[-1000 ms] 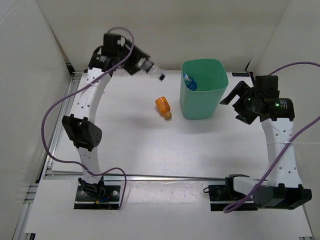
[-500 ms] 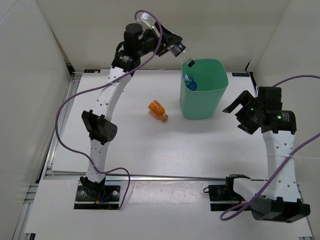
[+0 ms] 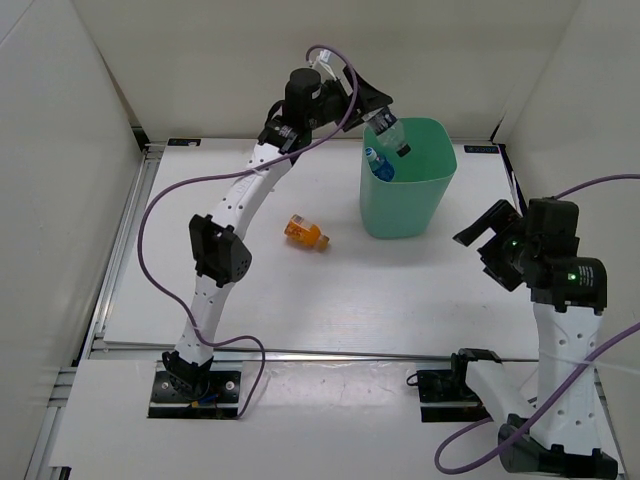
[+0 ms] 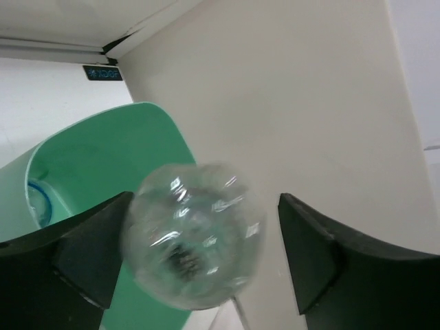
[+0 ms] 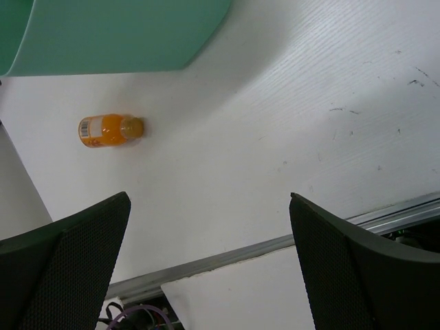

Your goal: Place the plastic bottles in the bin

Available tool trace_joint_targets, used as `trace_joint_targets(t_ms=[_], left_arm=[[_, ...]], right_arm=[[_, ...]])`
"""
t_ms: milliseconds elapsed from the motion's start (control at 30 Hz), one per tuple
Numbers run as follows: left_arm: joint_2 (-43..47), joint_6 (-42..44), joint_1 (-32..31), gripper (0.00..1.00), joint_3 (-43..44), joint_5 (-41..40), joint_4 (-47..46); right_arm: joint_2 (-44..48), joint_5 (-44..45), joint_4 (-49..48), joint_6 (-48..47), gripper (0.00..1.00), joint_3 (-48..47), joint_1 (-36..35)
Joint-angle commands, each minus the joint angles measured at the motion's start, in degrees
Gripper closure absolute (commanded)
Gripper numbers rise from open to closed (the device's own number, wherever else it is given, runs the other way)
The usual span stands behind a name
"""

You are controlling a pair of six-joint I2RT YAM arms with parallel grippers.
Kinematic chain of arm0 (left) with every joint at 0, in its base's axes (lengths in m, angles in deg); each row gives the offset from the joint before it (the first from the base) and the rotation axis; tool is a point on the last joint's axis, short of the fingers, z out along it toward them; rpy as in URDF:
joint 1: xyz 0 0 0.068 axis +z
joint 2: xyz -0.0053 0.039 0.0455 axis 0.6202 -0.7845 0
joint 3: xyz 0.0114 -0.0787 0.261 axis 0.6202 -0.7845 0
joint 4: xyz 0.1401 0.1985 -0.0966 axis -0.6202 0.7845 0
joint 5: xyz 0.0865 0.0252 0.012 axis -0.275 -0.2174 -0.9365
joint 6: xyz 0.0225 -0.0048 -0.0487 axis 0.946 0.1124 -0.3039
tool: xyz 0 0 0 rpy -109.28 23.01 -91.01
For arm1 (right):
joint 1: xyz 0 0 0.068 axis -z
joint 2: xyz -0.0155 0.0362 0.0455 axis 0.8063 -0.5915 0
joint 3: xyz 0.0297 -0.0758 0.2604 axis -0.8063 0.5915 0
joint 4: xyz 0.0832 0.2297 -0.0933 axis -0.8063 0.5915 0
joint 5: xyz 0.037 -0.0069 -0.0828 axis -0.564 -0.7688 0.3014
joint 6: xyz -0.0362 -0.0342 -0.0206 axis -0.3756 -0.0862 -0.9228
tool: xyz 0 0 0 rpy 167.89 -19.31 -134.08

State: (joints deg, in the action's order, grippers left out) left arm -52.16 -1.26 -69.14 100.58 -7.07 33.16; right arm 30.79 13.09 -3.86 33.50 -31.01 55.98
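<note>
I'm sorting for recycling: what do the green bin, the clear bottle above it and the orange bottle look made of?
Bin: opaque mint-green plastic, smooth and matte, evenly coloured.
Clear bottle: thin transparent plastic, glossy, with bright glints on see-through walls.
Orange bottle: probably plastic with a printed label; whether wall or contents is orange, I cannot tell.

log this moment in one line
left gripper: open, black-cap bottle over bin | right gripper: open, empty | orange bottle: on table

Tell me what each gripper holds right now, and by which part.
The right gripper holds nothing. The clear bottle is between the left gripper's fingers over the bin, but a gap shows beside one finger: it looks loose, not gripped.
</note>
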Motion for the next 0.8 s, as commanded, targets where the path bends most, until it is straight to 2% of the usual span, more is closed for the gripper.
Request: trace_joint_targets(t_ms=[0, 200, 267, 300, 333, 367, 433, 467, 500, 600, 700, 767], left_arm=[[0.9, 0.0, 0.1, 0.00, 1.1, -1.6, -2.6], [4.8, 3.8, -1.6, 0.00, -0.2, -2.2, -2.6], [7.1, 5.9, -1.6, 0.00, -3.7, -2.2, -2.6], [11.2, 7.7, -1.6, 0.00, -6.0, -2.2, -2.6], [14.0, 8.2, 0.1, 0.00, -9.2, -3.3, -2.6], [17.2, 8.2, 1.0, 0.00, -17.0, -4.7, -2.6], [27.5, 8.2, 2.8, 0.00, -24.9, -11.5, -2.6], [30.9, 8.2, 4.4, 0.00, -32.3, -14.1, -2.0], [37.0, 5.7, 6.4, 0.00, -35.7, -18.4, -0.9], [42.5, -2.4, 9.3, 0.00, -43.8, -22.5, 6.1], [42.0, -5.3, 10.9, 0.00, -45.6, -21.8, 18.0], [38.9, -7.3, 11.6, 0.00, -48.0, -14.9, 19.7]], right_arm=[[1.2, 1.6, 2.3, -1.0, 0.00, -0.1, 0.2], [0.6, 0.9, 2.3, -1.7, 0.00, 1.0, 0.2], [-0.1, -0.1, 0.8, -1.7, 0.00, 1.5, 0.2], [-0.1, -0.9, 0.8, -1.7, 0.00, 1.5, 0.2], [-0.6, -0.9, 0.1, -1.7, 0.00, 1.5, 0.2], [-0.6, -0.9, 0.1, -1.7, 0.00, 1.5, 0.2], [-1.3, -1.5, -0.6, -2.3, 0.00, 2.0, 0.2], [-1.3, -2.0, -0.6, -2.3, 0.00, 2.0, 0.2], [-1.8, -2.0, -1.1, -2.9, 0.00, 2.6, 0.2], [-2.4, -2.0, -1.1, -4.2, 0.00, 3.2, 0.2], [-3.1, -2.0, -1.6, -4.8, 0.00, 2.6, 0.2], [-4.3, -2.0, -1.6, -5.4, 0.00, 2.6, 0.2]])
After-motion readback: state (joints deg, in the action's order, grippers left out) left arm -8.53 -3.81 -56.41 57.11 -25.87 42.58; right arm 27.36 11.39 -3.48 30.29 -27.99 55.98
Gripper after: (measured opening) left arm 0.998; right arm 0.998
